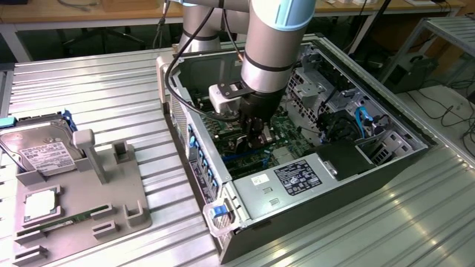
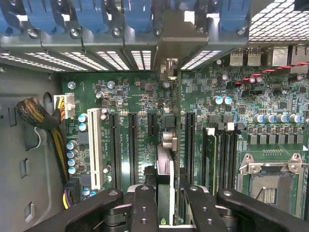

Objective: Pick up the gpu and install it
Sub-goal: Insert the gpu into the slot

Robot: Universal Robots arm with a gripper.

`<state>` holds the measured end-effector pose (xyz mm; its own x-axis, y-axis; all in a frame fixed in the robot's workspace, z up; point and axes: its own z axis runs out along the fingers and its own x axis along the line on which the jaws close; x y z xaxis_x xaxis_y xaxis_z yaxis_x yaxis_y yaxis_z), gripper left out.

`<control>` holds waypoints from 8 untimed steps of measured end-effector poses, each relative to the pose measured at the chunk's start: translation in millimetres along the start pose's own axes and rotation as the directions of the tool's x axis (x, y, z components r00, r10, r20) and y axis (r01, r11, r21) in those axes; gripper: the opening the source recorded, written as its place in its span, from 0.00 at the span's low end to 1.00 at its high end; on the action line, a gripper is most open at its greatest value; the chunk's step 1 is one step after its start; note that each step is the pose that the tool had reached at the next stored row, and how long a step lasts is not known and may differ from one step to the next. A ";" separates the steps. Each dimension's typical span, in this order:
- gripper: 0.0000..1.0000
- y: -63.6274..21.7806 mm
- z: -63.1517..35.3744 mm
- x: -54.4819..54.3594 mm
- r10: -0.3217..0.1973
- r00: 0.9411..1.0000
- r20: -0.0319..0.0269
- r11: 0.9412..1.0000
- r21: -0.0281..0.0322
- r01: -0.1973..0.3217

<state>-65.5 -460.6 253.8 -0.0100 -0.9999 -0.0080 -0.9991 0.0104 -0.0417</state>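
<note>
GPU (image 2: 165, 164) stands edge-on over the motherboard (image 2: 231, 92) slots inside the case (image 1: 386, 125), clamped between the tool's (image 2: 165, 205) partly closed fingers (image 2: 145, 208); label writing is unreadable.

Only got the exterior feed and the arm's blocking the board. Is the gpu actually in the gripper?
Observer: Yes. On the wrist view the gripper is clamped on the gpu, which stands edge-on over the motherboard.
Operator: Bracket end?
Observer: Its end bracket sits at the rear slot openings, among the blue latches.
Operator: Which slot?
Observer: The card runs beside a long black slot, apart from the white slot. I cannot tell whether it is seated.
</note>
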 end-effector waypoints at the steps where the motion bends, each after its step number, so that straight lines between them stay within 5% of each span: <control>1: 0.27 0.0 0.0 -0.1 0.000 1.000 0.000 1.000 0.000 0.000; 8: 0.27 0.1 0.1 -1.8 0.000 1.000 0.000 1.000 0.000 0.000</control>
<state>-65.6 -458.7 253.8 -0.0102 -0.9999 -0.0079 -0.9991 0.0105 -0.0415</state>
